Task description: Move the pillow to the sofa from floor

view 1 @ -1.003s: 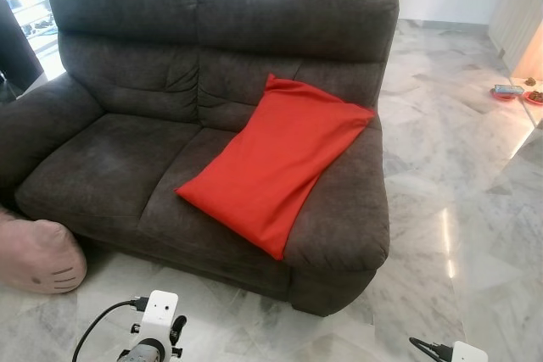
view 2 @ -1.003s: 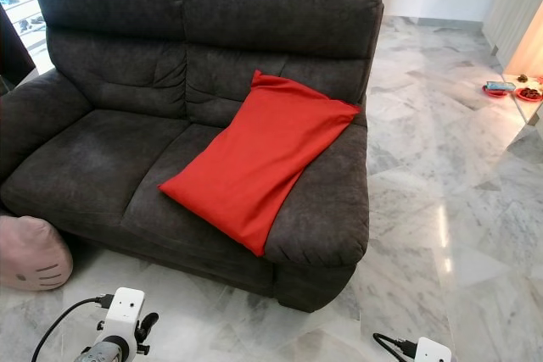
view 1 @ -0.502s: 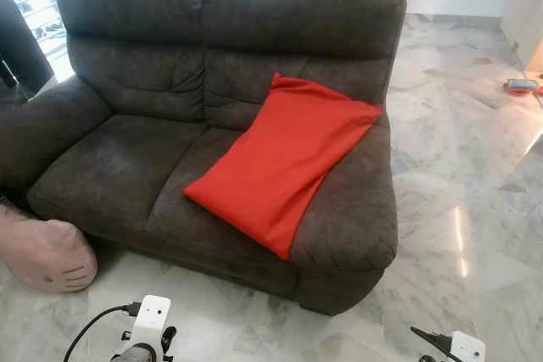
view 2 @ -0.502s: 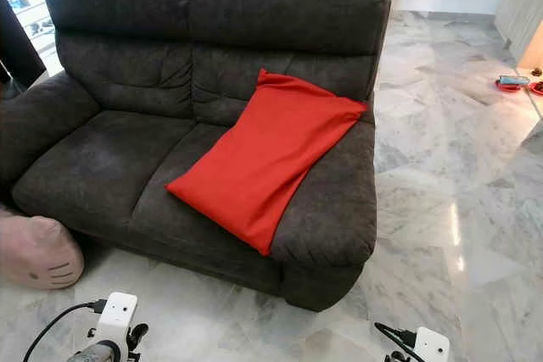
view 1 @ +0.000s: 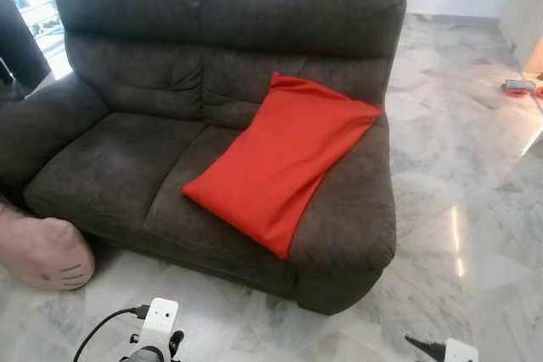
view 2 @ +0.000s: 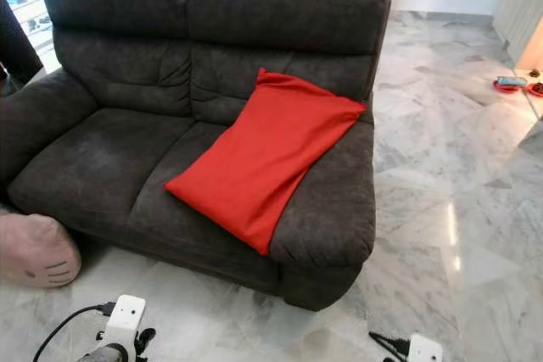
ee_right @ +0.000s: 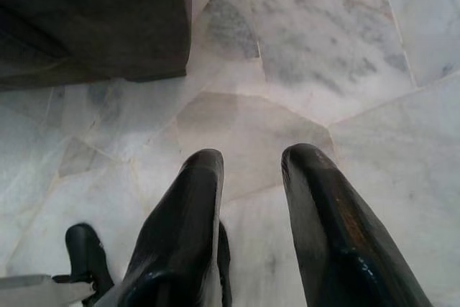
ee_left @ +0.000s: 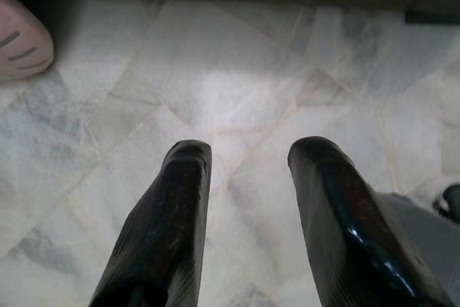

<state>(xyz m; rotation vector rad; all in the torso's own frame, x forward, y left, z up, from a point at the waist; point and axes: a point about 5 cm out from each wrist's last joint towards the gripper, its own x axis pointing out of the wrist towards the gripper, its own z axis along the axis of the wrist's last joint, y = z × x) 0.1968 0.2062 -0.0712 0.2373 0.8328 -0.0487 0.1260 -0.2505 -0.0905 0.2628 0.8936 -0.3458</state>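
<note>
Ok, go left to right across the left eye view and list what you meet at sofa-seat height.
Pink plush cushion on the floor → dark grey fabric sofa's bare left seat → red pillow lying on the right seat → white marble floor.

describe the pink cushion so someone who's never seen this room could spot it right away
Start at the dark grey sofa, then look down to the marble floor by its front corner on the robot's left. The pink cushion lies there, rounded, with dark whisker marks on its face. The red pillow is flat, plain, and up on the seat.
</note>
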